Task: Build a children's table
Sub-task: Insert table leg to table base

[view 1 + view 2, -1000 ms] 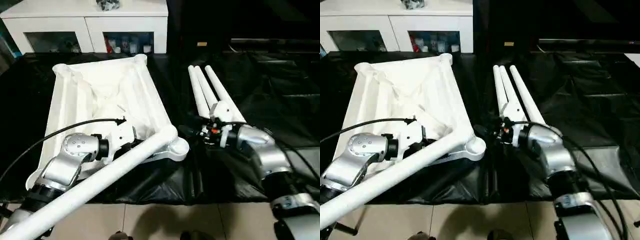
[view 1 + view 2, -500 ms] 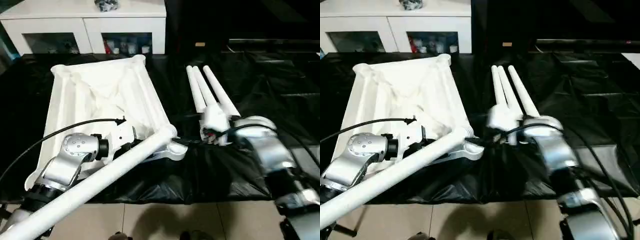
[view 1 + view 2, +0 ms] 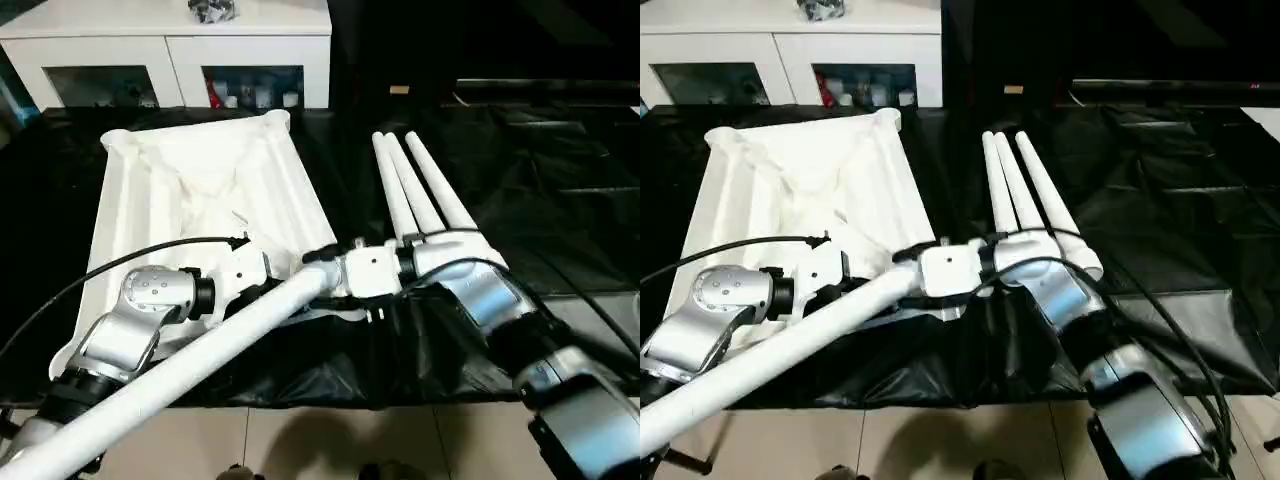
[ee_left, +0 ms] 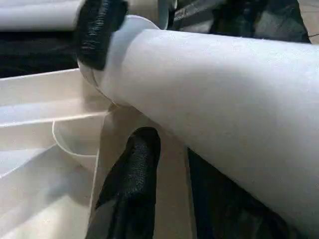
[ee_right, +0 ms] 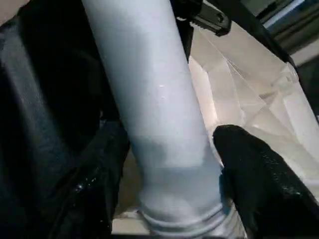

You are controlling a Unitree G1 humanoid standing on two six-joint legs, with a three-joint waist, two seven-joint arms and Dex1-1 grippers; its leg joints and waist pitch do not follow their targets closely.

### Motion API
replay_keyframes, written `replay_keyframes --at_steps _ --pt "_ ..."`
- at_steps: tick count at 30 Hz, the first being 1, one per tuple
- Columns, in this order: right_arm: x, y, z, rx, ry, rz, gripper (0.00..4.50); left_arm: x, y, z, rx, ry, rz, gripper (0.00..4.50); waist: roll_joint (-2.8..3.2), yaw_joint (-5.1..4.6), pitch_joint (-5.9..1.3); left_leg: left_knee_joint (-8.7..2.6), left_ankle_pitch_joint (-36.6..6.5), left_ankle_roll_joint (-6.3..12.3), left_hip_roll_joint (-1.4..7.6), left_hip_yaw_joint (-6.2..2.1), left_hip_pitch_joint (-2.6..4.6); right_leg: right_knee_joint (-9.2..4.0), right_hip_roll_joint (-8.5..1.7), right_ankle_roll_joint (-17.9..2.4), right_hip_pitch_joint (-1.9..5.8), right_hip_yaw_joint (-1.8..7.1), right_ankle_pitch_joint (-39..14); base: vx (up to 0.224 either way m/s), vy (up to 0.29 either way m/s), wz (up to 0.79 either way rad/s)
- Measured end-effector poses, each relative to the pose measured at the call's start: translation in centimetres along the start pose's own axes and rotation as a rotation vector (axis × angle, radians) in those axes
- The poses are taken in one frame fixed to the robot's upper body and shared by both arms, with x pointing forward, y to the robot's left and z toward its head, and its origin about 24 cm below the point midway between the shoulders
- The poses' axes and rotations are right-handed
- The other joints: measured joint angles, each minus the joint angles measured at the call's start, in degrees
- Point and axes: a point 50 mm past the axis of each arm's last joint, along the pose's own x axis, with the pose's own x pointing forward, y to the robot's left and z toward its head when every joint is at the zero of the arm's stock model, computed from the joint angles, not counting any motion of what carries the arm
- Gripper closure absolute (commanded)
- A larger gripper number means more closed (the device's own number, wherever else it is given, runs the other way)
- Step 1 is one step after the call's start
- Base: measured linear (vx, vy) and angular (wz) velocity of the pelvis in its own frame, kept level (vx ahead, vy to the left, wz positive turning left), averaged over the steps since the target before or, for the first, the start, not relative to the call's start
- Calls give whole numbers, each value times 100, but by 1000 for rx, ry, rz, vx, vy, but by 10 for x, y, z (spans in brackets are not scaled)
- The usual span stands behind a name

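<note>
Tabletop [image 3: 190, 210] lies underside-up on the black-covered bench [image 3: 560, 200], left half. One white leg [image 3: 190, 365] slants from its near right corner socket toward the lower left. Left hand [image 4: 164, 149] grips this leg partway along, one black finger [image 4: 132, 179] under it. Right hand [image 5: 169, 164] is closed around the leg's end at the socket. Three spare legs [image 3: 415, 185] lie side by side right of the tabletop. White cabinet [image 3: 180, 50] behind.
</note>
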Motion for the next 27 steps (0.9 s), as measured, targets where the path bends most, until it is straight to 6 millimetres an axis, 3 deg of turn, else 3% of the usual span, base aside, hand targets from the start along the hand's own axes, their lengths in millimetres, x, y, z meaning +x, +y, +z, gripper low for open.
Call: replay_keyframes --at_steps 8,9,13,16,27 --pt "16 -1 2 -36 5 15 140 0 0 0 -2 6 -1 298 0 -6 0 0 0 0 0 0 0 0 0 -24 -2 1 14 0 0 0" --pt "17 -1 3 -41 7 18 167 0 0 0 -2 6 -1 298 0 -6 0 0 0 0 0 -1 0 0 0 -24 -2 1 15 0 0 0" --pt "20 0 4 -46 -11 22 180 0 0 0 0 9 -2 298 0 -1 0 0 0 0 0 -1 1 1 0 -25 0 1 15 0 0 0" --pt "21 0 4 -41 -19 28 214 0 -1 1 1 7 -5 298 0 -5 0 0 0 0 0 -1 2 2 0 -24 1 1 15 0 0 0" --pt "18 1 3 -64 -45 17 242 -1 0 2 4 2 -5 298 3 12 -3 0 0 0 0 -2 6 2 0 -28 8 1 17 0 0 0"
